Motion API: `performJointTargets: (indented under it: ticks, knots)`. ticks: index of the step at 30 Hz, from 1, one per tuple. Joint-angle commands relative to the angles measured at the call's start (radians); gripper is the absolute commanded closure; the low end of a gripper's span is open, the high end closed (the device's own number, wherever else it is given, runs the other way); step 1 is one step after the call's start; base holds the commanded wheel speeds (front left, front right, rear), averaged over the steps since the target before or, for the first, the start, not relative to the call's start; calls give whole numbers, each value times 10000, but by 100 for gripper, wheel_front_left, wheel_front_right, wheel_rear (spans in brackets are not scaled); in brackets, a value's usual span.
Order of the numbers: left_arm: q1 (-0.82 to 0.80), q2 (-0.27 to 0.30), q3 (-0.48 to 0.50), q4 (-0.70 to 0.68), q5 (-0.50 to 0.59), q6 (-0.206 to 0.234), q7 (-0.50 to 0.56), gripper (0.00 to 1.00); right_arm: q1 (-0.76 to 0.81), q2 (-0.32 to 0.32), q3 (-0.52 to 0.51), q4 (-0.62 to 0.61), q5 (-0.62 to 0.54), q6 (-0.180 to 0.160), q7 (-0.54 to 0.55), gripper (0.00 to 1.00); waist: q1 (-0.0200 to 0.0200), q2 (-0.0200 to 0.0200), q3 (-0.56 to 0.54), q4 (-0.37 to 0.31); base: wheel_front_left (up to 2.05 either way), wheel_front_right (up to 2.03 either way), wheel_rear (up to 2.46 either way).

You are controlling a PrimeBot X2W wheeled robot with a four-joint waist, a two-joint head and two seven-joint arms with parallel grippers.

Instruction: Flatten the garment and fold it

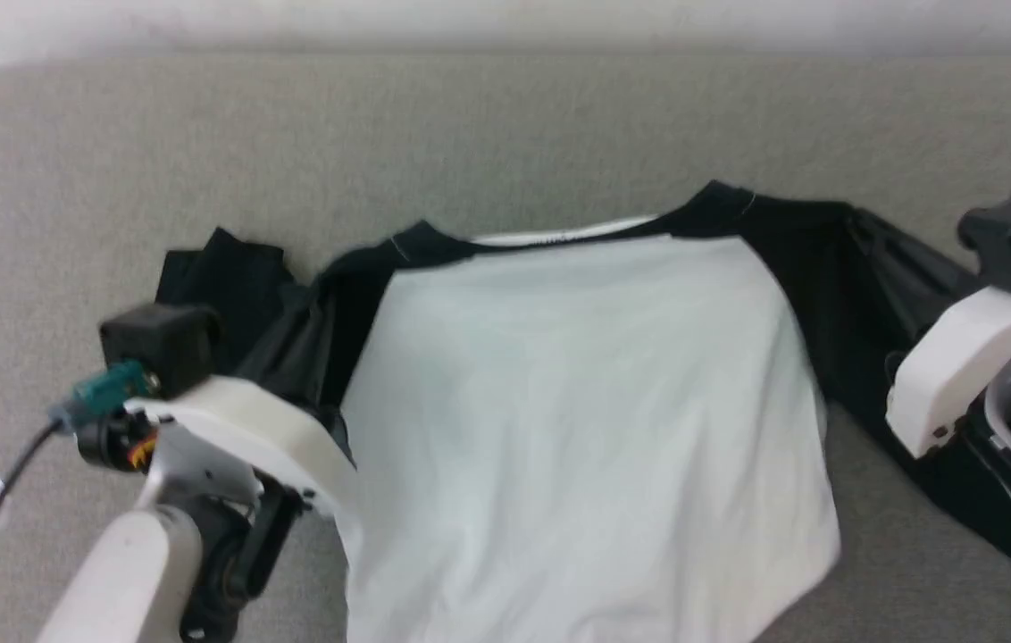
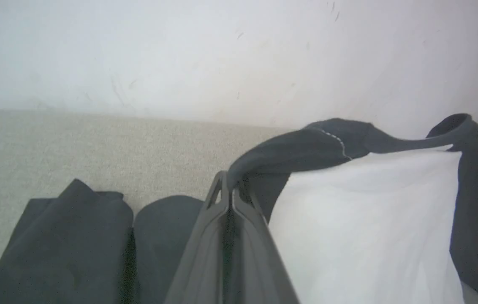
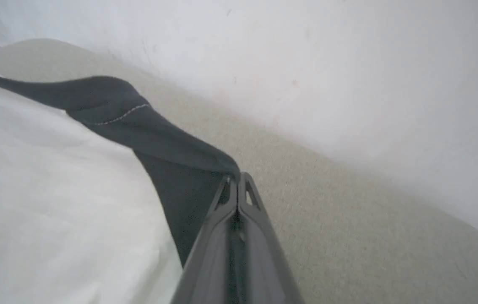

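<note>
The garment [image 1: 586, 402] has its plain white body spread across the middle of the grey surface, with black sleeves at both sides and black neck trim [image 1: 550, 237] at the far edge. My left gripper [image 2: 227, 188] is shut, pinching black fabric at the garment's [image 2: 361, 219] left shoulder, which is raised off the surface. At the other shoulder my right gripper [image 3: 234, 181] is shut on black cloth of the garment [image 3: 53, 202]. In the head view both sets of fingers are hidden under the pale wrists [image 1: 238, 420] and the fabric.
The grey cloth-covered surface [image 1: 505, 125] runs back to a white wall [image 2: 239, 55], with a rounded corner at the far left. The left black sleeve [image 1: 224, 272] lies bunched and folded beside my left wrist. The right sleeve [image 1: 881, 268] trails under my right arm [image 1: 961, 366].
</note>
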Motion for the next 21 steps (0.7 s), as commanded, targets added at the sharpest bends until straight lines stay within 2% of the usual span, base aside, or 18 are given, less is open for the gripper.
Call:
performJointTargets:
  ticks: [1,6,12,16,21]
  knots:
    - [-290,24,139,-133,27,68,-84,100,-45,79,-152,-157,-168,-21,-133,100,1,0,-1116,-556,0,0,0]
    - [-1902,384,219,-399,407,-106,320,100,-998,557,-342,-458,-502,-21,-364,100,1,0,-1845,-833,0,0,0]
    - [-4838,821,195,434,604,-610,1488,100,-3328,531,100,-132,-718,-21,-319,100,1,0,-2265,-1107,0,0,0]
    - [-6900,949,150,1563,730,-977,2044,100,-5259,345,440,721,-800,-21,-339,100,1,0,-2201,-1277,0,0,0]
    - [-8874,871,-21,3187,883,-1232,2588,100,-7250,123,1051,2290,-772,-21,-308,100,1,0,-1947,-1469,0,0,0]
